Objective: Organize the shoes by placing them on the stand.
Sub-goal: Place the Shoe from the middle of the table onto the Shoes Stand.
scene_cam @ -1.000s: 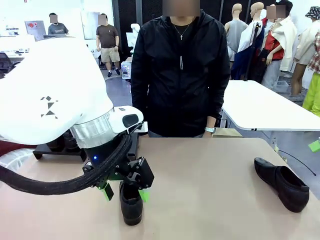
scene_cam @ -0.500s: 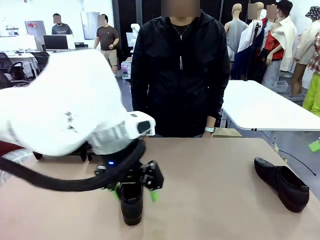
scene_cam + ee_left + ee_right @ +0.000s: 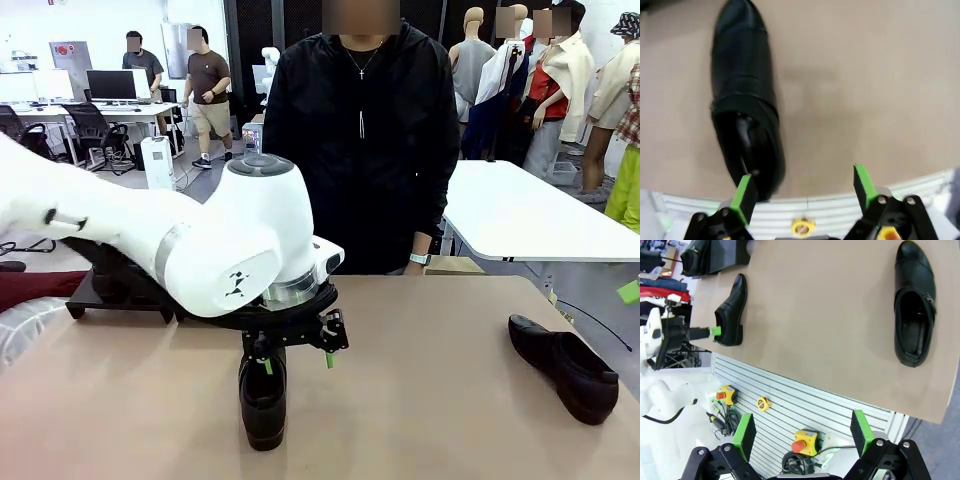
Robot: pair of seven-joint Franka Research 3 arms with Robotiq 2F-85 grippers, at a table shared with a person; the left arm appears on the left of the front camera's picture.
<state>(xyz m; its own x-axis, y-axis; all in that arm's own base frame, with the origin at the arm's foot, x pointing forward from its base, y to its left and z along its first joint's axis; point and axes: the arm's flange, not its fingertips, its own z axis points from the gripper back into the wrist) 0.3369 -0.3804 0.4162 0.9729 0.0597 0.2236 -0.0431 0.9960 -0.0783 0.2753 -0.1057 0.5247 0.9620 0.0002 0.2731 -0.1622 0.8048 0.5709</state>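
The left hand [image 3: 297, 361], set apart, was held over the heel end of the near dress shoe [image 3: 262, 405] on the surface [image 3: 430, 400], presumably for straddling it before transfer to the stand [image 3: 80, 305], while the right hand [image 3: 802, 432], likewise apart, was positioned well away.

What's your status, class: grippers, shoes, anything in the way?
Left gripper open, low over heel of near shoe, no grip. Right gripper open, beyond near edge of table. Second shoe at right. Person at far edge, not reaching in.

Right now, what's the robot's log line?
left end effector: open, at near shoe heel | right end effector: open, empty | other shoe: on table
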